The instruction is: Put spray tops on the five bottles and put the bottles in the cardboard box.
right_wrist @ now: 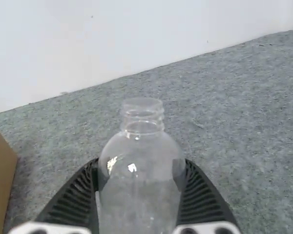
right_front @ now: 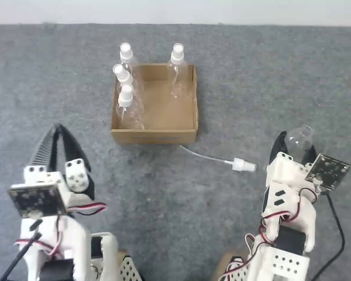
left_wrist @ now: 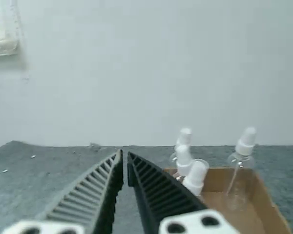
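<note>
My right gripper (right_front: 293, 149) is shut on a clear bottle (right_front: 302, 137) that has no top, at the right of the table. In the right wrist view that bottle (right_wrist: 139, 161) stands upright between the fingers (right_wrist: 198, 190) of my right gripper (right_wrist: 139, 170), its open neck showing. A loose white spray top (right_front: 244, 165) with a long thin tube lies on the carpet between the box and my right arm. Several bottles with spray tops (right_front: 126, 96) stand in the cardboard box (right_front: 155, 136). My left gripper (right_front: 58, 133) is shut and holds nothing, left of and nearer than the box.
Grey carpet covers the table. In the left wrist view my left gripper (left_wrist: 124, 156) points toward a white wall, with the cardboard box (left_wrist: 234, 192) and its capped bottles (left_wrist: 244, 146) off to one side. The box's right half has free room.
</note>
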You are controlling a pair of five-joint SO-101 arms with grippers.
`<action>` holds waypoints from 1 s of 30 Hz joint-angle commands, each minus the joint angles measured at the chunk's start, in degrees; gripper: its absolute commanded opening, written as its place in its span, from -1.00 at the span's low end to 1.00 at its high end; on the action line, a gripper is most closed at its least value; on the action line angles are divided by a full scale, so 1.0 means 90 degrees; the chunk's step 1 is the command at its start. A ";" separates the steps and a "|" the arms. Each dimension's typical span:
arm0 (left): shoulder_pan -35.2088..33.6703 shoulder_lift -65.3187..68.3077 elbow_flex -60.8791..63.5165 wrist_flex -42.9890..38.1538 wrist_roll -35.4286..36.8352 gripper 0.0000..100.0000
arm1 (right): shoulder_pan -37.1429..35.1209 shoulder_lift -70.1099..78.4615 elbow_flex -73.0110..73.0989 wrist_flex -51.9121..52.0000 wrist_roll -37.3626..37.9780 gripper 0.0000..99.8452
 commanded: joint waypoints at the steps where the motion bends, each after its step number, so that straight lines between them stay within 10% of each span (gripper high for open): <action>1: 0.0860 -0.0059 -0.0347 0.0049 -0.0186 -0.92 | 0.0435 -0.0161 -0.0098 -0.0210 -0.0039 -0.99; 30: 0.5177 0.4317 -0.0962 -0.0391 -0.1260 -0.89 | 0.1197 -0.0161 -0.0137 -0.0396 -0.0049 -0.99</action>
